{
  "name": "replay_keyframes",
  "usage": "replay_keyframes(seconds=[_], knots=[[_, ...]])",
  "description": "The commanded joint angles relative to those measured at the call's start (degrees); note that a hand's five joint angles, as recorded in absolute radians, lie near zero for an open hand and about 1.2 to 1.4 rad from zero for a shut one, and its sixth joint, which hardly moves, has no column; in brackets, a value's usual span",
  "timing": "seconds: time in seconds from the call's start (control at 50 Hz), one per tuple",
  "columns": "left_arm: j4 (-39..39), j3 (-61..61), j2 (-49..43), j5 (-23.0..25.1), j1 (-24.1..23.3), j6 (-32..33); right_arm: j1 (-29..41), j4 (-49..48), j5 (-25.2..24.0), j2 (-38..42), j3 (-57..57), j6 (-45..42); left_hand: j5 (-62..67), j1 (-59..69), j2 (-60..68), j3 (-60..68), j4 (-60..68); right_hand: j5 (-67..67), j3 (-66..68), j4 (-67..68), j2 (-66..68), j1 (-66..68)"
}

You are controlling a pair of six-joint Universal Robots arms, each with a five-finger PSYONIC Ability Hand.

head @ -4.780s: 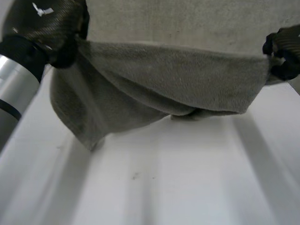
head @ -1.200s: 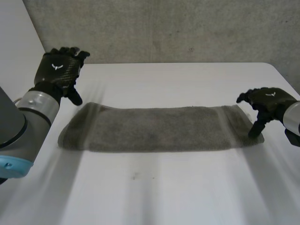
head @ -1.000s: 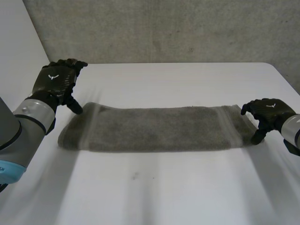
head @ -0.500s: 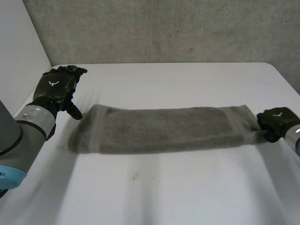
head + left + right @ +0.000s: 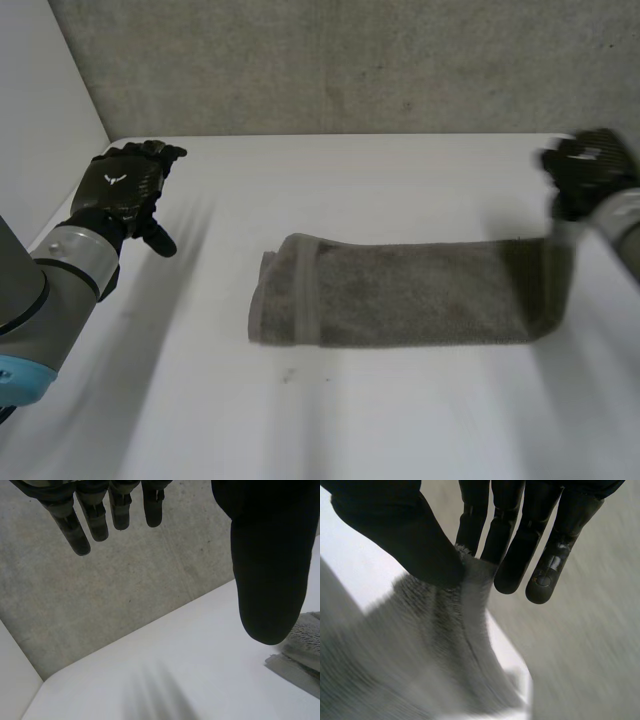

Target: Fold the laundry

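Head view: we see the towel (image 5: pixel 400 292) on the white worktop (image 5: pixel 350 420) at centre-right. Its long axis runs left-right, its banded end points left, and its right end rises to the right hand (image 5: pixel 585 172) at upper right. The left hand (image 5: pixel 120 188) is at the left edge, well apart from it. Compared with half a second ago, the right hand is higher and the towel lies further right.

Left wrist view: fingers (image 5: pixel 80 530) are straight and spread, holding nothing; the towel's end is beside the thumb.

Right wrist view: thumb and fingers pinch the towel's edge.
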Motion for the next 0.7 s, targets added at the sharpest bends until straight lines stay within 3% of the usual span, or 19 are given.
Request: replay_keyframes(seconds=[0.02, 0.16, 0.28, 0.3, 0.32, 0.34, 0.36, 0.38, 0.5, 0.54, 0.6, 0.7], knots=[[0.05, -0.84, 0.08, -0.04, 0.00, 0.00, 28.09, -9.64, -3.41, 2.95, -0.44, 4.21, -1.83, -0.15, 0.51, 0.27, 0.36, 14.06, 12.11, 11.63, 12.87, 25.77], [0.14, -1.19, 0.08, -0.04, -0.08, 0.09, 42.23, -12.72, -2.71, 16.89, -5.71, 4.22, -1.83, -0.15, 0.51, 0.27, 0.36, 14.06, 12.11, 11.63, 12.87, 25.77], [0.14, -1.19, 0.08, 0.05, -0.17, 0.09, 44.44, -12.10, -2.62, 20.52, -5.89, 3.78, -1.83, -0.15, 0.51, 0.27, 0.36, 14.06, 12.11, 11.63, 12.87, 25.77], [0.14, -1.19, 0.08, 0.05, -0.35, 0.09, 44.44, -11.93, -2.36, 20.44, -5.72, 3.60, -1.83, -0.15, 0.51, 0.27, 0.36, 11.29, 9.34, 8.86, 10.10, 23.00], [0.14, -1.19, -0.01, 0.05, -0.61, 0.09, 44.35, -11.75, -1.75, 19.65, -5.46, 3.86, -1.83, -0.15, 0.51, 0.27, 0.36, -19.04, -21.00, -21.48, -20.24, -7.34], [0.14, -1.19, -0.01, 0.05, -0.61, 0.09, 44.35, -11.75, -1.74, 19.65, -5.45, 3.86, -1.83, -0.15, 0.51, 0.27, 0.36, -19.35, -21.30, -21.78, -20.54, -7.64], [0.06, -1.11, -0.01, 0.14, -0.79, 0.18, 44.01, -11.14, -0.70, 18.51, -5.19, 4.39, -1.83, -0.15, 0.51, 0.27, 0.36, -48.33, -50.28, -50.76, -49.52, -36.62], [0.05, -0.84, -0.10, 0.23, -0.87, 0.18, 43.92, -10.26, 0.79, 15.98, -4.67, 4.83, -1.83, -0.15, 0.51, 0.27, 0.36, -55.94, -57.89, -58.37, -57.13, -44.23], [0.05, 1.53, -0.54, 0.05, -4.04, -0.09, 40.22, -6.83, 3.18, 9.19, -2.12, 8.70, -1.45, 0.23, 0.90, 0.65, 0.74, -55.94, -57.89, -58.37, -57.13, -44.23], [-0.12, 4.24, -1.67, -0.56, -7.97, 0.00, 35.94, -4.55, 3.18, 6.13, 0.68, 13.42, -1.11, 0.56, 1.23, 0.99, 1.08, -55.94, -57.89, -58.37, -57.13, -44.23], [-0.30, 5.66, -2.74, -0.83, -9.75, 0.09, 33.98, -3.49, 3.09, 4.26, 2.28, 16.34, -0.44, 1.24, 1.91, 1.66, 1.75, -55.94, -57.89, -58.37, -57.13, -44.23], [-0.74, 10.49, -9.04, -1.96, -15.36, 0.35, 24.34, -1.21, 1.61, 0.75, 9.38, 24.33, 0.40, 2.07, 2.74, 2.50, 2.59, -55.94, -57.89, -58.37, -57.13, -44.23]])
